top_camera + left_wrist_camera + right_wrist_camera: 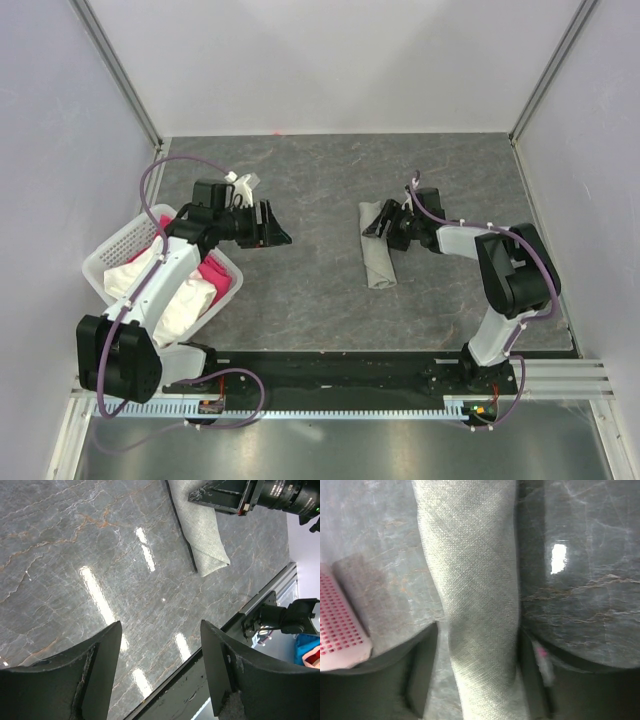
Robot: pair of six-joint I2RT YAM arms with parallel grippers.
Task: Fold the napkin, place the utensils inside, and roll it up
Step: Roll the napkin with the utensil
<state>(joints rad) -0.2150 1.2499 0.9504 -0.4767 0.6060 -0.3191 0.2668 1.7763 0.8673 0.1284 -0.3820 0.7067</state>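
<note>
Your right gripper (480, 630) straddles the rolled napkin (475, 570), one finger on each side of the roll. The jaws stand apart, and a sliver of table (590, 600) shows beside the left finger, so the cloth isn't clamped. The roll runs on past the fingertips. Your left gripper (160, 640) hangs over the table with its jaws spread wide and holds nothing. The napkin lies well ahead of it, off to one side, and the basket (110, 255) sits behind it, under the arm.

The grey-green napkin (378, 258) lies rolled into a narrow bundle, right of centre on the table (320, 180).
</note>
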